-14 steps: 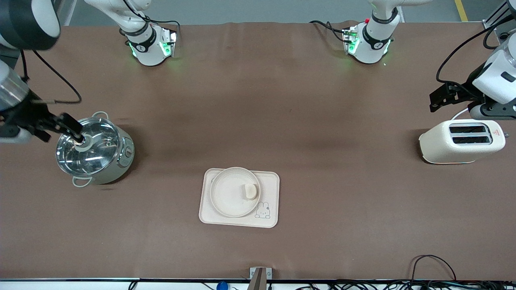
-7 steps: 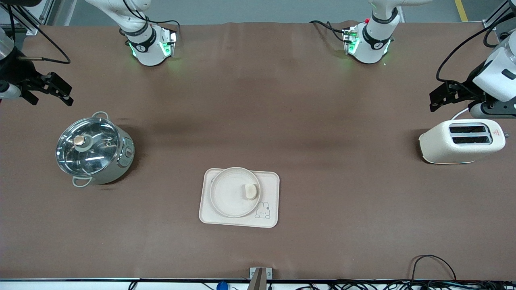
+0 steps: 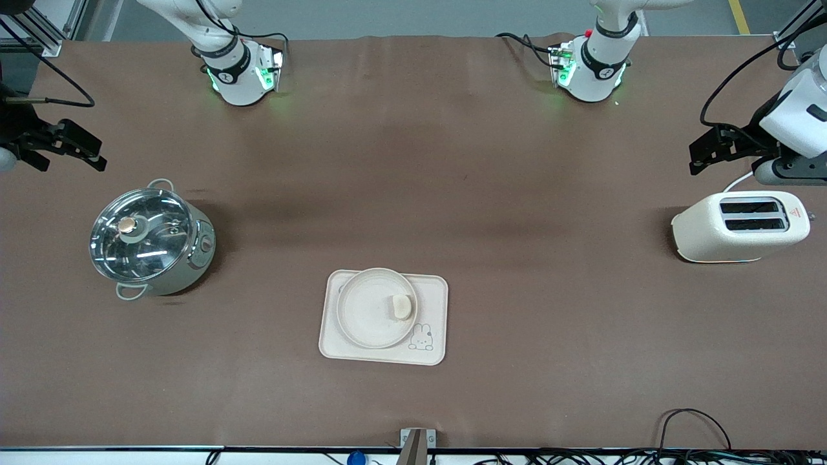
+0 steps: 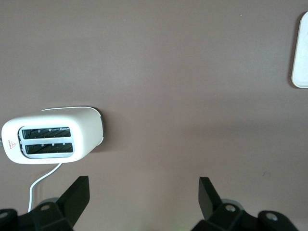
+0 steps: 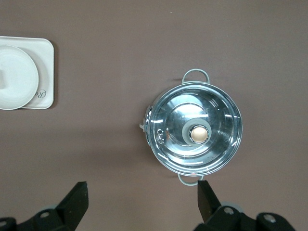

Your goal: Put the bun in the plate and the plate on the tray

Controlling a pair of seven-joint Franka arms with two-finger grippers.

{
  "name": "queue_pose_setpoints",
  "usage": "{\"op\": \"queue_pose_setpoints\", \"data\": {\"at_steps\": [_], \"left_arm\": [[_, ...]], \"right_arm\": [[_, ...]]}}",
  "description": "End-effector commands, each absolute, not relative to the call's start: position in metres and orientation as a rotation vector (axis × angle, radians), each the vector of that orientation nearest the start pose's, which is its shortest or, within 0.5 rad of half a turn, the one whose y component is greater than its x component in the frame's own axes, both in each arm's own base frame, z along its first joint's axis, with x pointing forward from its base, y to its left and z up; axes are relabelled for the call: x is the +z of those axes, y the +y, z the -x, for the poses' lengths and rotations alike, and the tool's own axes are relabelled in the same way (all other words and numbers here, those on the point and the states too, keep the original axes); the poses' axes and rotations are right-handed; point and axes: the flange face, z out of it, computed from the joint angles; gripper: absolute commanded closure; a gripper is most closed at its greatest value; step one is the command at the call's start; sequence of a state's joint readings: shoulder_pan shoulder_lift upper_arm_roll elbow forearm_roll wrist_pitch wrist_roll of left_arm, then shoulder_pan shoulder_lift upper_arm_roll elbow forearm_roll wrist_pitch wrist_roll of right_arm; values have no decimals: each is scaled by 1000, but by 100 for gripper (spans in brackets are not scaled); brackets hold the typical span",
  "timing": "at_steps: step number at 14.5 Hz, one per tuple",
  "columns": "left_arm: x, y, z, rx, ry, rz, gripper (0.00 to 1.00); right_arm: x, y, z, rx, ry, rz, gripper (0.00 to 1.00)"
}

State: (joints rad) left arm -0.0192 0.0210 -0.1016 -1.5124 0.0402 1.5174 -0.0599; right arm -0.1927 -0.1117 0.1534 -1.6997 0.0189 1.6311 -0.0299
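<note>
The small cream bun (image 3: pixel 401 306) lies in the round cream plate (image 3: pixel 368 310), and the plate sits on the cream rectangular tray (image 3: pixel 431 294) with its rabbit drawing, near the middle of the table. The tray's corner also shows in the left wrist view (image 4: pixel 301 57); the plate (image 5: pixel 17 77) on the tray (image 5: pixel 45 67) shows in the right wrist view. My left gripper (image 3: pixel 711 150) is open and empty, up over the table at the left arm's end, above the toaster's side. My right gripper (image 3: pixel 77 147) is open and empty, up over the right arm's end, by the pot.
A cream two-slot toaster (image 3: pixel 740 226) with a white cord stands at the left arm's end; it also shows in the left wrist view (image 4: pixel 50 134). A steel pot with a glass lid (image 3: pixel 150 240) stands at the right arm's end, seen too in the right wrist view (image 5: pixel 195 127). Cables lie along the front edge.
My right gripper has risen a little from high above the pot and drawn back toward the table's edge at the right arm's end. The left gripper rose slightly. Bun, plate and tray have not moved.
</note>
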Motion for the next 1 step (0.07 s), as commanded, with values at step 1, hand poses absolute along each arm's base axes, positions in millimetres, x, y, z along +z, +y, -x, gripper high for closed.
{"op": "queue_pose_setpoints", "data": {"at_steps": [1], "left_arm": [[642,-62,-551,33,96,3118,0]], "right_arm": [[636,-10,-524,-63,-8,3125,0]]}}
